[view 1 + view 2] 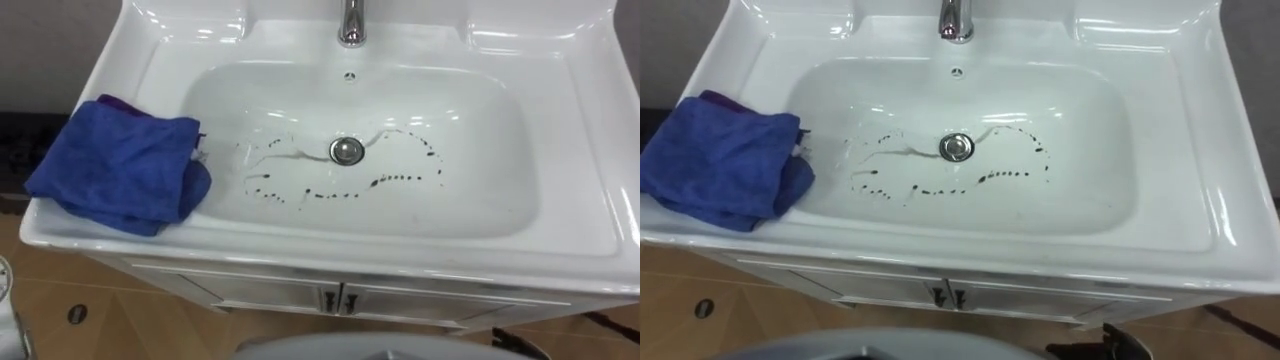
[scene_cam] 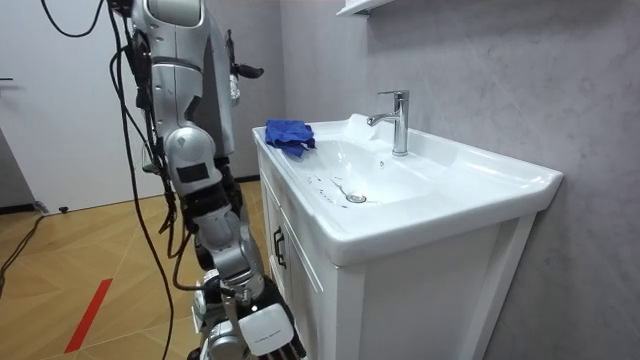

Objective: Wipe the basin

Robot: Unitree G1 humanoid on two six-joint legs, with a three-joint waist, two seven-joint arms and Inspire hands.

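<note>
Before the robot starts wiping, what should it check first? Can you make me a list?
1. Cloth ready to grab: ok. The blue cloth lies bunched on the left rim of the basin, and nothing is holding it.
2. Dirt spotted: ok. Dark marks ring the drain on the bowl's floor.
3. Water off: ok. No stream comes from the faucet.
4. Doors out of the way: ok. The cabinet doors below are shut.
5. Standing close enough: ok. The robot stands right at the cabinet front.
6. Hand free: ok. The right hand hangs low beside the cabinet.
</note>
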